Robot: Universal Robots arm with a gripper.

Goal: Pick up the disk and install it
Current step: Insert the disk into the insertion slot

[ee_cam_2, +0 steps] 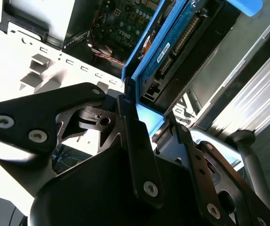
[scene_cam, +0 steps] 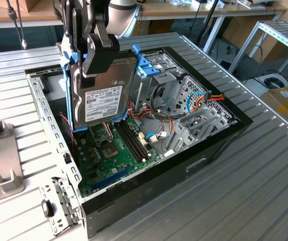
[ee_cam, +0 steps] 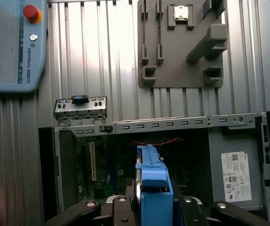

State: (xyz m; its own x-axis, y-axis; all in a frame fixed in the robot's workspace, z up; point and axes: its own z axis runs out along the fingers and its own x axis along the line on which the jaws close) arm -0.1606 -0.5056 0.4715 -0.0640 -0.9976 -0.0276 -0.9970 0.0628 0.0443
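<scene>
Gripper (scene_cam: 85, 61) fingers (ee_cam_2: 136, 141) are clamped on the disk (scene_cam: 106, 95), one finger on each flat face near its upper edge. The disk hangs upright over the open top of the computer case (scene_cam: 42, 108). In both wrist views the light blue bracket (ee_cam_2: 149, 47) (ee_cam: 151, 188) sits squeezed between the two black fingers.

The disk is a dark grey metal slab with a rounded raised outline on its face and a white printed label across the lower half. The bracket runs down its edge on the exterior view's left and under its bottom edge. The second wrist view shows its underside with a blue circuit board and a connector strip.

Below the lower edge lies the green motherboard (scene_cam: 115, 155), an uncovered stretch of floor inside the case. On the exterior view's left, the perforated metal wall of the case stands near the disk's bracketed edge. On the exterior view's right, a metal drive cage (scene_cam: 176, 88) with a blue handle (scene_cam: 146, 65) rises close beside it, and coloured cables (scene_cam: 206, 98) run beyond that. In the first wrist view the disk is seen edge-on inside the slotted rim (ee_cam: 172, 125), with the power supply (ee_cam: 236, 174) off to one side.

The case rests on a ribbed metal table (scene_cam: 234, 191). Outside the rim lie a small metal bracket (ee_cam: 81, 108), then a grey fixture plate (ee_cam: 182, 42), and a teach pendant (ee_cam: 12, 47) with a red button.
</scene>
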